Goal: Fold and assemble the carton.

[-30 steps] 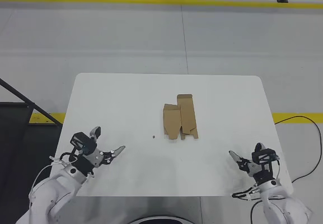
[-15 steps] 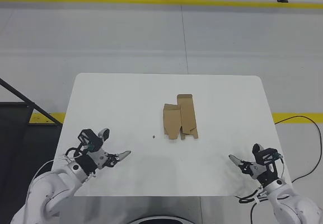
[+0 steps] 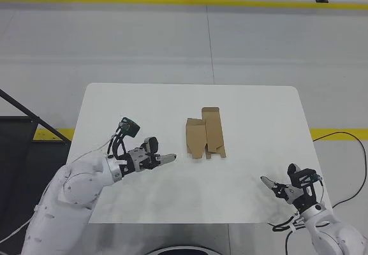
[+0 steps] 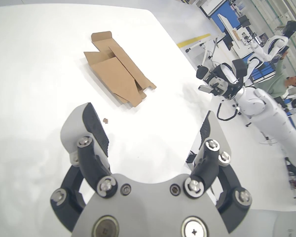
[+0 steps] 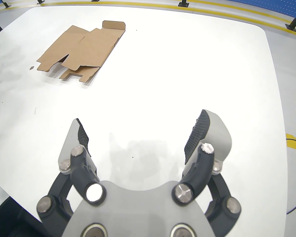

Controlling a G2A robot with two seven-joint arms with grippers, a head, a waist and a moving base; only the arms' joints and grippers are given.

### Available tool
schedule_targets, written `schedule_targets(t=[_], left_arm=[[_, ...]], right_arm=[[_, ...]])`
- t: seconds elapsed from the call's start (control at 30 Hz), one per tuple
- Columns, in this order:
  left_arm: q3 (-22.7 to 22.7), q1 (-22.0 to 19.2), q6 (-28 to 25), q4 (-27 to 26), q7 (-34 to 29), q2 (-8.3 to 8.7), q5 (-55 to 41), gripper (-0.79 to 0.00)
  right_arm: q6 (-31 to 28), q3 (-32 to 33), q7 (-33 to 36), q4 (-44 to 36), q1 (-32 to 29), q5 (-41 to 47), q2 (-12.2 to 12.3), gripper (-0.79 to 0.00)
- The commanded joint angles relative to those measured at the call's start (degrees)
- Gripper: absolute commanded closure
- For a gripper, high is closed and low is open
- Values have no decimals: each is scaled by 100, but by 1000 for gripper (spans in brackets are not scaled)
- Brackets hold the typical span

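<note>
Left gripper (image 3: 162, 158) has moved in from the near-left edge of the table (image 3: 139, 108) toward its centre and now sits near the carton (image 3: 206, 134), jaws wide, empty. Right gripper (image 3: 278, 178) unchanged at the near-right corner, jaws wide, empty. Carton lies flat at table centre, untouched. Small brown scrap (image 3: 173, 155) sits between left gripper and carton

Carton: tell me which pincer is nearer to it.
Left. The left pincer is open, a little off the carton on its left side; the right pincer, also open, is over the table at its near right corner, farther off.
</note>
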Motion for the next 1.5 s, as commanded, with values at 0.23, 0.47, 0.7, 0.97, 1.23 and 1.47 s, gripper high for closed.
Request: schedule_targets(t=[0.23,0.47,0.7,0.97,1.23,1.47], left_arm=[[73,-147,226,67,-204,-4,-151,-785],[291,-324,1008,329,71,-59,-429,-785],[930,-1115,1476,1202,224,-212,-1093,-785],[1531,-1881,2028,2117,478,-390,-1307,-785],[1891,-2233,1909,2870,756,-534,-1568,-785],[1901,-2244,1914,2882,774,-537,-1546,-785]], right_arm=[[-1,0,0,0,0,0,0,-785],[-1,0,0,0,0,0,0,-785],[-1,0,0,0,0,0,0,-785],[-1,0,0,0,0,0,0,-785],[-1,0,0,0,0,0,0,-785],[-1,0,0,0,0,0,0,-785]])
